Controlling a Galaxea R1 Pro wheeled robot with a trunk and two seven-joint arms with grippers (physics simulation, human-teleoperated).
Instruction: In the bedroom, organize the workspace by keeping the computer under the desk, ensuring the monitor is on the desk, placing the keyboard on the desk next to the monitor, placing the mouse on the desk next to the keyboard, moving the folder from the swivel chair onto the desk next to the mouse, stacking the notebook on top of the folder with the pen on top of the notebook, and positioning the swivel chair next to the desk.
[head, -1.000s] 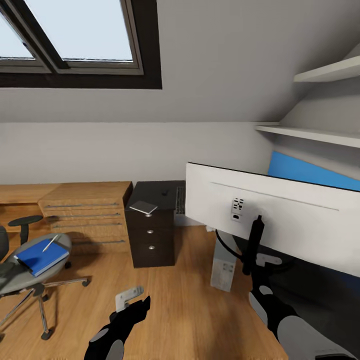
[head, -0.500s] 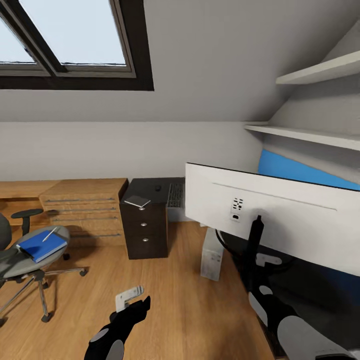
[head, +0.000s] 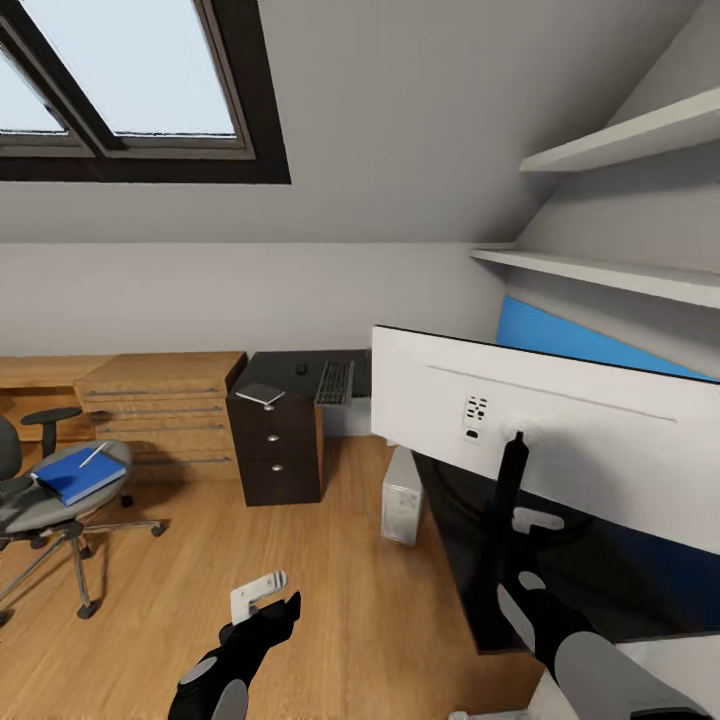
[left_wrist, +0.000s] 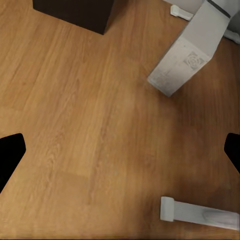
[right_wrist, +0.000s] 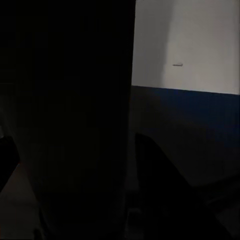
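Head view: right tool (head: 512, 455) carries the monitor (head: 560, 425) aloft

L gripper (head: 262, 600) low, fingers wide apart, R gripper (head: 512, 470) raised, fingers' state unclear

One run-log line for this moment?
right gripper: holds monitor stand | left gripper: open | folder: on chair

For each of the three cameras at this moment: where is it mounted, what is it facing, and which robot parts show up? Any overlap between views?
Head: on the robot's head, facing the desk, swivel chair and held monitor; both arms show.
Left wrist: by the left gripper, facing floor and computer; fingertips at the edges.
Right wrist: by the right gripper, pressed against the dark monitor stand.
Shared: the computer shows in head and left wrist views.
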